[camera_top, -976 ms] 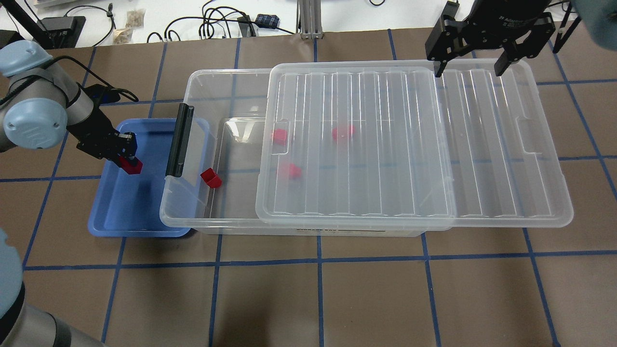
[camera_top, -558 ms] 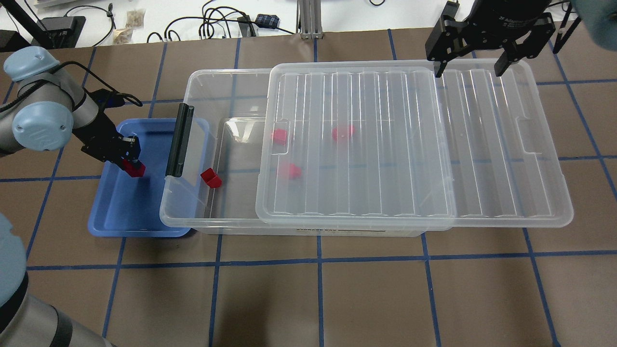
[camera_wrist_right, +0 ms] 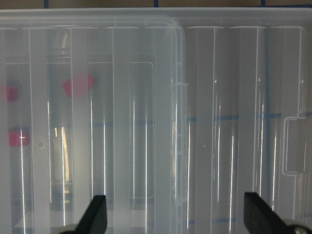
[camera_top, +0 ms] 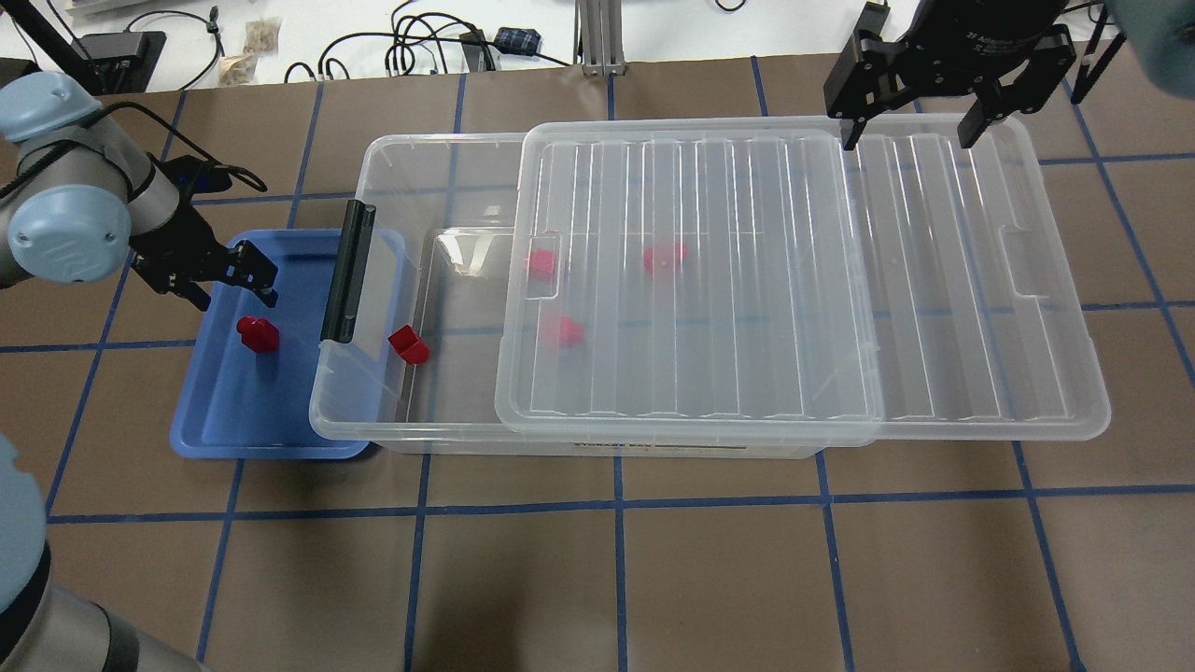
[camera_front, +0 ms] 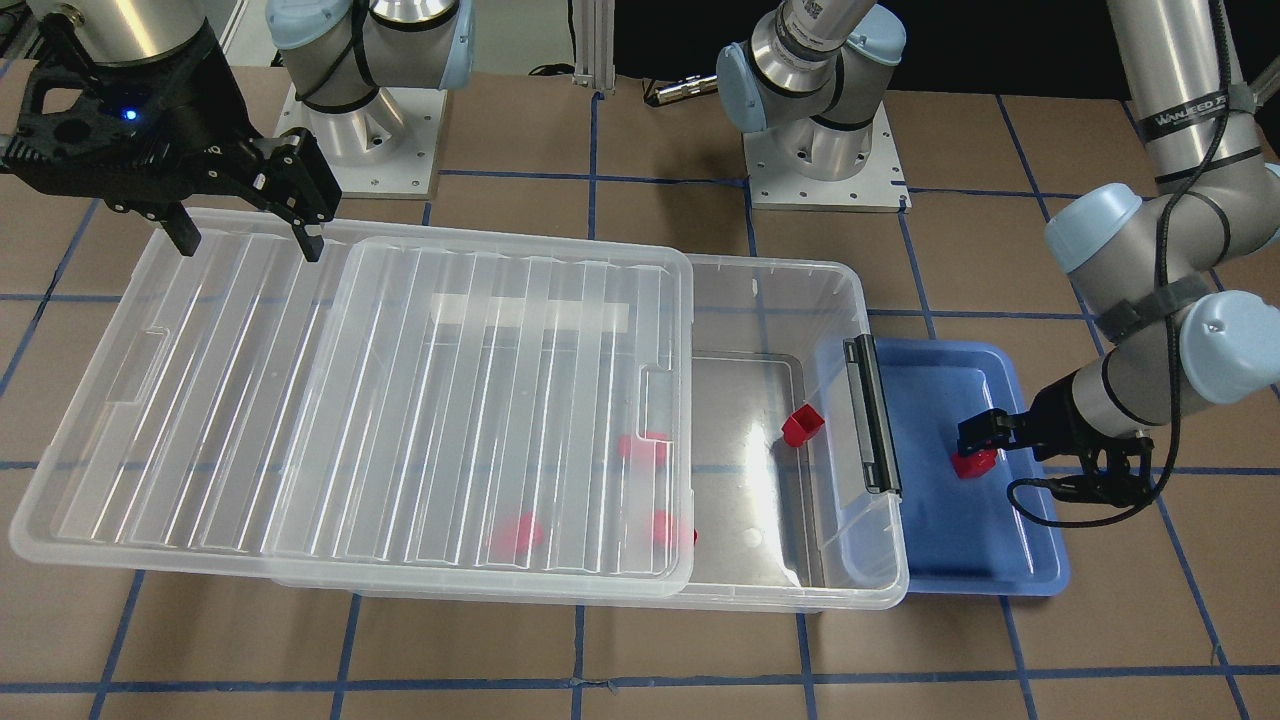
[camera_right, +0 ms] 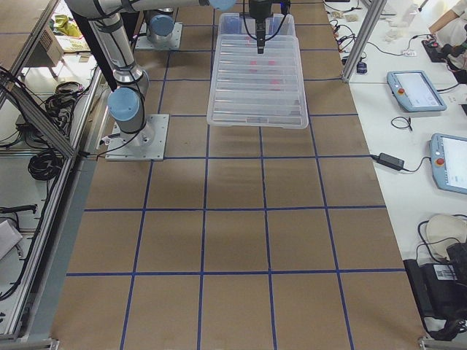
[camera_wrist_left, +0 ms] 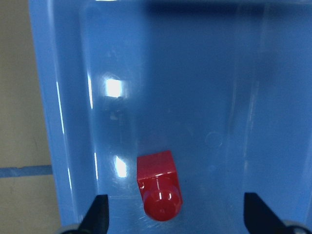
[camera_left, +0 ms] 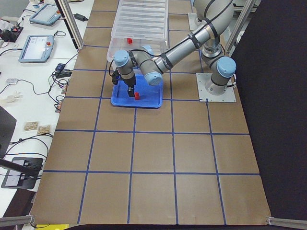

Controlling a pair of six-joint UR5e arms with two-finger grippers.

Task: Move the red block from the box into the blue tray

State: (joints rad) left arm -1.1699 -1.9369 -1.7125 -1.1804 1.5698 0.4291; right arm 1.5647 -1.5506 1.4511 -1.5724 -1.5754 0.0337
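Change from 0.6 s ago: the left gripper has let go of the red block. Its jaws are now spread, empty, and raised clear on the block's far side.

The blue tray lies outside the black latch bar, partly tucked under that end. The red block stands alone on its floor, clear of the rim.

In the box, the lid is slid away from the latch bar. One red wedge block sits uncovered just inside the bar. Three pink-red pieces lie under the lid, probably blocks but too blurred to tell shape.

The right gripper is unchanged, spread wide and empty over the lid's far edge.
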